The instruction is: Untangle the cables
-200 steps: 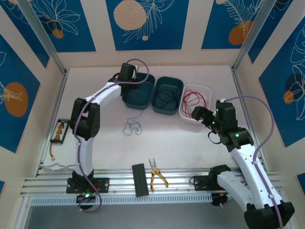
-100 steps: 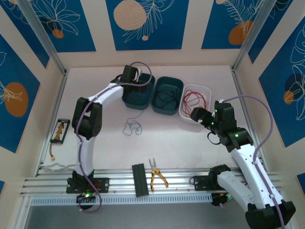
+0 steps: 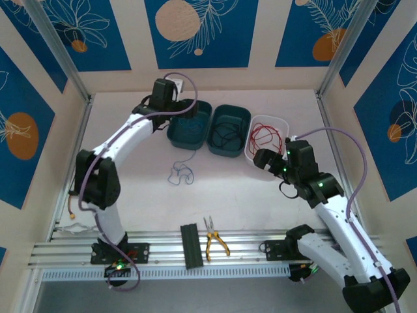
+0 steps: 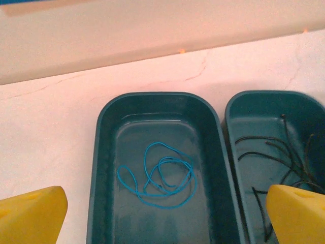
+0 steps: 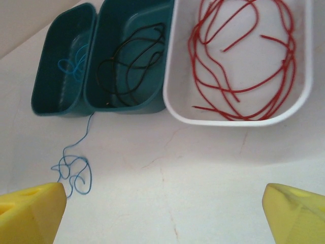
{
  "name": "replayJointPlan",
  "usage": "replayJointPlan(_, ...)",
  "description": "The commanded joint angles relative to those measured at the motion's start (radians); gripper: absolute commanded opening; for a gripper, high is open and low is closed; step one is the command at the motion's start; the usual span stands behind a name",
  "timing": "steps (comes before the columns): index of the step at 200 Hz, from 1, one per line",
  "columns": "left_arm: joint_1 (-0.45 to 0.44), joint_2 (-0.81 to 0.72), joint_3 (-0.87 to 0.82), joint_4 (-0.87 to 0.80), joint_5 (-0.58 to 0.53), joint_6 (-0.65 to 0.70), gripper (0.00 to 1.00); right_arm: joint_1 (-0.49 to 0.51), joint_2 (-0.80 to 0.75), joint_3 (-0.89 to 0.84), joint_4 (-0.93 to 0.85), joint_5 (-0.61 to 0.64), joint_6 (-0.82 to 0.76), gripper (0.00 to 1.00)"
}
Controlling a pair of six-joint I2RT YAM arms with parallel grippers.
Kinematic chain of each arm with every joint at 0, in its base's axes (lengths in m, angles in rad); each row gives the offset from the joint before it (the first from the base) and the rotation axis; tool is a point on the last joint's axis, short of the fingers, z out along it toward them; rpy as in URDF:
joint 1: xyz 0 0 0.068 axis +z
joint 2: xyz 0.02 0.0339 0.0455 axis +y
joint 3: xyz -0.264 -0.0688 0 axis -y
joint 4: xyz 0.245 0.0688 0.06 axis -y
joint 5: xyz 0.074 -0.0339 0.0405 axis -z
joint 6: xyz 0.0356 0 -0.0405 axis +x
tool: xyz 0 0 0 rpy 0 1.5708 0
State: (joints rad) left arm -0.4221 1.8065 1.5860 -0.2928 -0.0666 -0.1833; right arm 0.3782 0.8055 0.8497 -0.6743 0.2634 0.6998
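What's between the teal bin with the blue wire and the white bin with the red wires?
A second teal plastic bin holding thin black wires; the right wrist view shows it clearly.

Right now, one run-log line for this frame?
left tool: open over teal bin | right tool: open, empty | blue cable: in that bin | second blue cable: on table | black cable, red cable: binned separately

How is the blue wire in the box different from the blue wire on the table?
The blue wire in the box lies inside the teal box; the blue wire on the table lies on the bare table. The boxed one is all curled loops; the table one has a long tail reaching toward that box. Both are thin and blue.
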Motion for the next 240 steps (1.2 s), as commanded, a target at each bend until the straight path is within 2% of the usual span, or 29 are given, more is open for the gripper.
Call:
replayJointPlan(1,-0.006,-0.123,-0.123,0.028,-0.036,-0.076,1.00,0.099,0.046,0.056,-0.001,0.045,-0.001,0.99)
replayJointPlan(16,-0.002,-0.222,-0.237,0.067,-0.049,-0.118,1.00,0.187,0.106,0.082,0.004,0.081,0.005,1.00)
replayJointPlan(52,0.019,-0.468,-0.524,0.164,-0.071,-0.216,1.00,0.342,0.303,0.153,0.066,0.078,0.014,0.87)
replayJointPlan(99,0.034,-0.719,-0.796,0.100,-0.098,-0.303,1.00,0.485,0.630,0.323,0.062,0.096,-0.022,0.78)
replayJointPlan(130,0.036,-0.825,-0.906,0.013,-0.084,-0.371,1.00,0.537,0.848,0.478,-0.016,0.115,-0.023,0.74)
replayJointPlan(160,0.036,-0.850,-0.967,-0.053,-0.048,-0.439,0.93,0.544,1.009,0.588,-0.076,0.101,-0.005,0.62)
replayJointPlan(183,0.036,-0.878,-1.022,-0.058,-0.043,-0.482,0.92,0.551,1.100,0.647,-0.095,0.079,0.006,0.60)
replayJointPlan(208,0.036,-0.909,-1.074,-0.044,-0.037,-0.527,0.92,0.555,1.184,0.716,-0.128,0.061,0.032,0.51)
replayJointPlan(240,0.036,-0.932,-1.121,-0.029,-0.037,-0.557,0.93,0.561,1.256,0.781,-0.129,0.019,0.062,0.47)
